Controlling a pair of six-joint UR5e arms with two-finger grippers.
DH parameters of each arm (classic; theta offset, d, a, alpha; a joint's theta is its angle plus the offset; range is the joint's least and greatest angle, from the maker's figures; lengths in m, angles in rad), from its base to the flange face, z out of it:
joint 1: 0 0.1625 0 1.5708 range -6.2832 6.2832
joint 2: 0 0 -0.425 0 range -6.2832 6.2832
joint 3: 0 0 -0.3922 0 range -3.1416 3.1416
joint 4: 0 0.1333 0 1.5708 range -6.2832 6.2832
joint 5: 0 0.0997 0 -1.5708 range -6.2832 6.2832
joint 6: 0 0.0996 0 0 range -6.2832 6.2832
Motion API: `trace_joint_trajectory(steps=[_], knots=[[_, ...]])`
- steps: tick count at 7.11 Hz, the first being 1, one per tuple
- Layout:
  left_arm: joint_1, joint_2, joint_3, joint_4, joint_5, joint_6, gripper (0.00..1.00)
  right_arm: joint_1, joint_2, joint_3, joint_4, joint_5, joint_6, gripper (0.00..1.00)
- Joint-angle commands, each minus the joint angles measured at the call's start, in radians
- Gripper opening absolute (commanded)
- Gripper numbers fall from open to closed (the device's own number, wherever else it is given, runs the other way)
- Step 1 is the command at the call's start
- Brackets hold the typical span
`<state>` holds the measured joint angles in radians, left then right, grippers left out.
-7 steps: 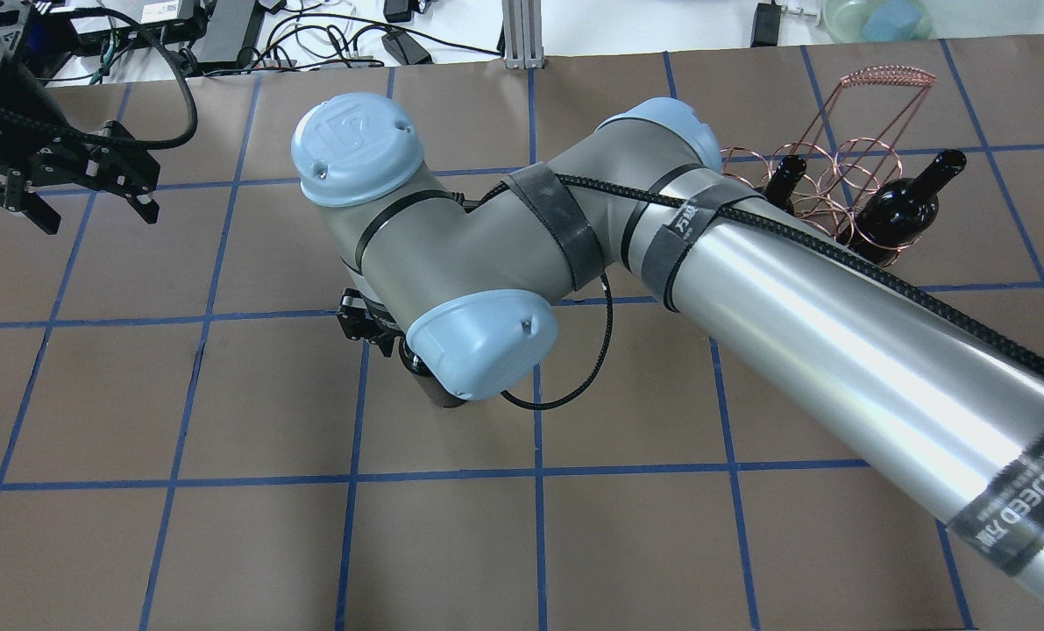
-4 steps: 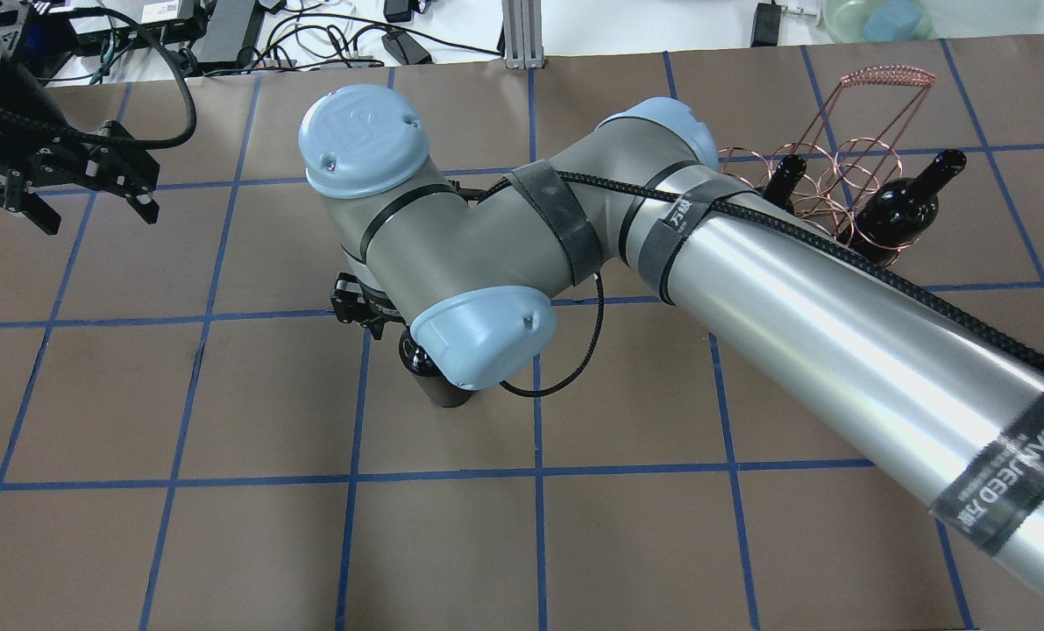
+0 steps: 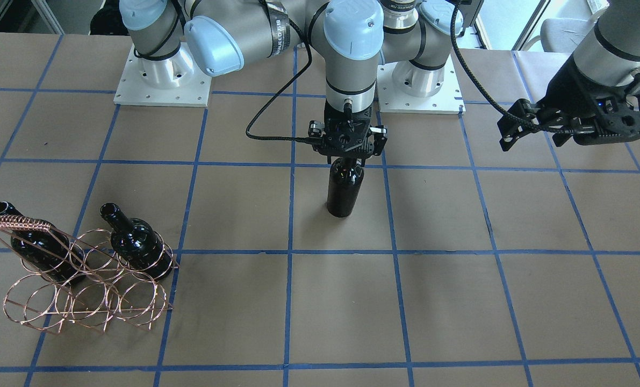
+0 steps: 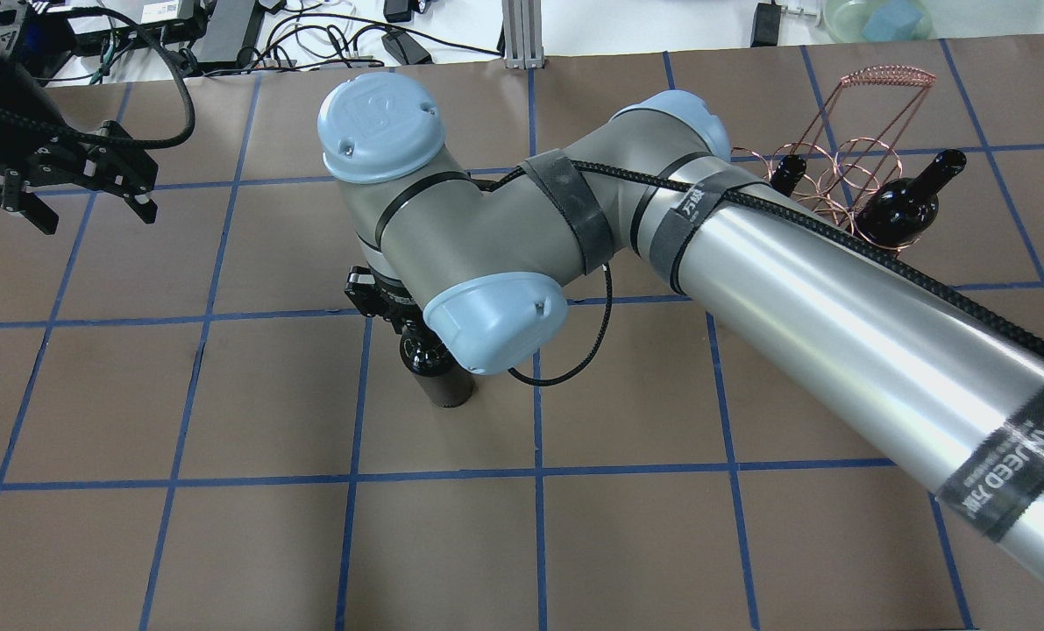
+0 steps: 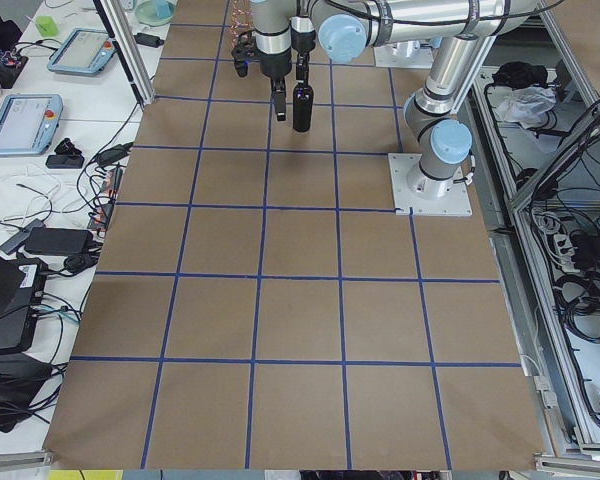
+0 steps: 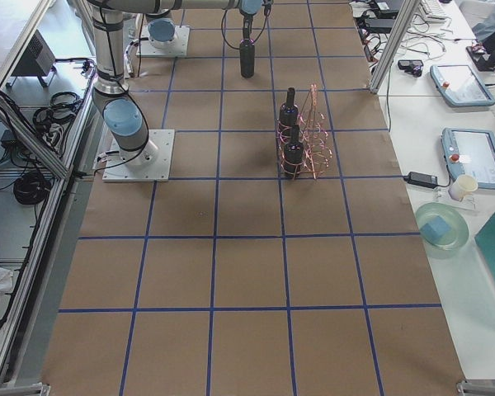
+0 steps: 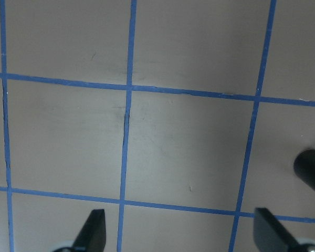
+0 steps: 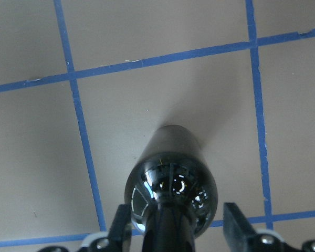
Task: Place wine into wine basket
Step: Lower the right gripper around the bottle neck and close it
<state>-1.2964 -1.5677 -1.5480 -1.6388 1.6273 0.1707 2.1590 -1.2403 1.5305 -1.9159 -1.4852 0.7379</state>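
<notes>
1. Take the wine basket (image 3: pixel 14 221) as your mark. The wine (image 3: pixel 344 188) stands on the table well away from it, out toward the middle of the table.
2. The wine stands straight up, with its neck pointing at the ceiling.
3. Your right gripper (image 3: pixel 345 161) hangs right over the wine. Its fingers (image 8: pixel 122 227) are spread, one on each side of the neck. The right wrist view shows a small gap on both sides, so it is not pinching yet.
4. Your left gripper (image 3: pixel 532 138) is even farther from the basket, past the wine. Its fingers are spread too, with nothing between them.
5. So the right arm is the nearer one to both the wine and the basket. It looks like the one to use.
6. Two other bottles (image 3: pixel 137 244) already lie in the basket, tipped back with their necks up. A ring between them looks free, but the wires make it hard to be sure.
7. The thing to watch is that the wine is upright and the rings hold bottles tilted. You will likely need to close on the neck, carry it sideways to the basket, then tip it.
</notes>
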Motion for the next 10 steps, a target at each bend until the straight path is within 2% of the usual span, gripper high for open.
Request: trace_joint_trajectory(steps=[1, 4, 5, 6, 8, 10], knots=[[0.000, 0.000, 0.000, -0.018, 0.003, 0.001, 1.00, -0.001, -0.001, -0.001, 0.000, 0.005, 0.001, 0.63], [0.000, 0.002, -0.001, -0.019, 0.003, 0.001, 1.00, -0.001, 0.004, -0.001, 0.000, 0.008, 0.011, 0.60], [0.000, 0.002, -0.001, -0.019, 0.003, 0.001, 1.00, -0.001, 0.004, -0.003, 0.000, 0.008, 0.011, 0.52], [0.000, 0.003, -0.001, -0.027, 0.003, 0.003, 1.00, -0.001, 0.002, -0.007, 0.001, 0.006, 0.017, 0.49], [0.014, 0.005, -0.003, -0.039, 0.003, 0.016, 1.00, -0.001, 0.004, -0.016, 0.005, 0.009, 0.018, 0.45], [0.045, 0.005, -0.003, -0.041, 0.000, 0.067, 1.00, 0.002, 0.010, -0.016, 0.006, 0.011, 0.024, 0.46]])
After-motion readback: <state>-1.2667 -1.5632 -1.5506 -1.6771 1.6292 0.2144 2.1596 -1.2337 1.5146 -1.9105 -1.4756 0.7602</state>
